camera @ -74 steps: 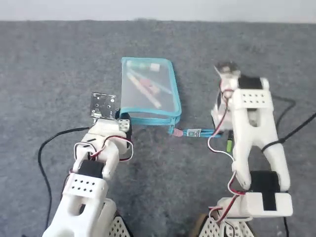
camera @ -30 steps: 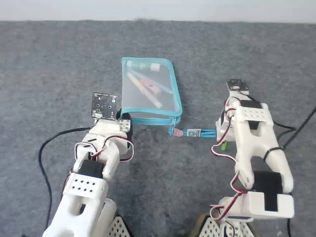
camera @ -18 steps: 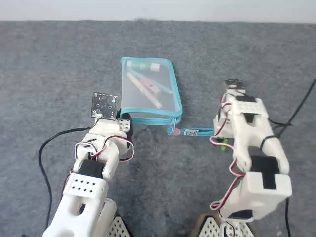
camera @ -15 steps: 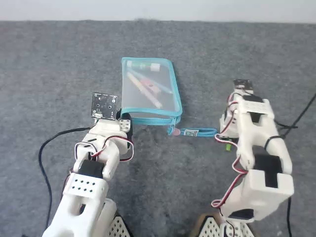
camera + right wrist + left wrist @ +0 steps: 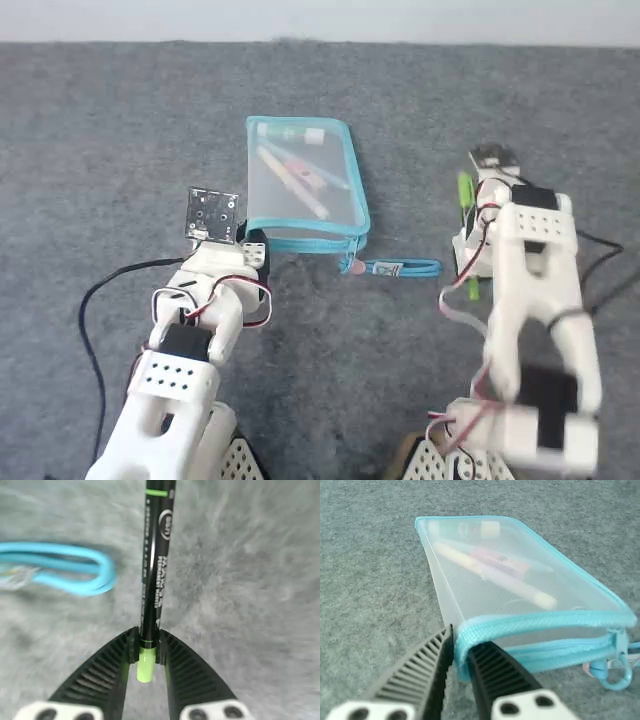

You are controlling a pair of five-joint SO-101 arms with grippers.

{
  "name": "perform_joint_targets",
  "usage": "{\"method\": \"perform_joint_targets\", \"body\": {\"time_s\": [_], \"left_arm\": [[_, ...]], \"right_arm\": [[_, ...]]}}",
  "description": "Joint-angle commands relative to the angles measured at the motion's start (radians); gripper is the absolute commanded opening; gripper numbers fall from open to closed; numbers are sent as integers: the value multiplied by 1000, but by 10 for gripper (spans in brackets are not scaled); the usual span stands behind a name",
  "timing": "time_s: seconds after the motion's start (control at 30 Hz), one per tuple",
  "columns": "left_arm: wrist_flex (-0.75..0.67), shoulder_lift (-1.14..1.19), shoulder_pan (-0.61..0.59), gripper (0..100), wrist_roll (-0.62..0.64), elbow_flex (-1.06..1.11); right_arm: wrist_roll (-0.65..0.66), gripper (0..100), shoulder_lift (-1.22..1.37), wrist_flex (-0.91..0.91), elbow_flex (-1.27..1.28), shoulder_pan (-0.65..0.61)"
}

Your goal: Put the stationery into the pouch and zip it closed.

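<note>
Pouch: translucent with teal edging, is lying flat on the grey table ahead of the left arm.
Pouch contents: a pale yellow pen and a pink item are showing through the wall; a small white label near the far edge is too blurred to read.
Left gripper: fingers are pressing together on the teal zip edge at the pouch's near corner, pinching it.
Zip pull: is sitting at the other near corner, away from the left gripper.
Strap: blue loop is trailing from the pull toward the right arm; its small tag is carrying print too small to read.
Right gripper: is pinching the marker close to its light green end.
Marker: black barrel with a green band, is carrying a round white mark and a line of small white lettering; is sitting well apart from the pouch, just beside the strap's loop.
</note>
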Motion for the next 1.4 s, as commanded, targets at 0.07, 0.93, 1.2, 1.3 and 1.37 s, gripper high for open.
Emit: {"method": "perform_joint_targets", "body": {"time_s": [0.07,0.93,1.2,1.3,1.37], "left_arm": [[-21,-2,12,13,-12,-54],[-25,-2,14,13,-11,-45],[-23,-2,11,13,-11,-44],[-23,-3,11,13,-11,-44],[-23,-5,9,13,-11,-44]], "right_arm": [[181,6,-435,216,-38,-228],[230,6,-447,295,110,-627],[135,6,-176,222,-49,-627],[72,6,-81,223,-164,-627],[34,6,-15,225,-238,-627]]}}
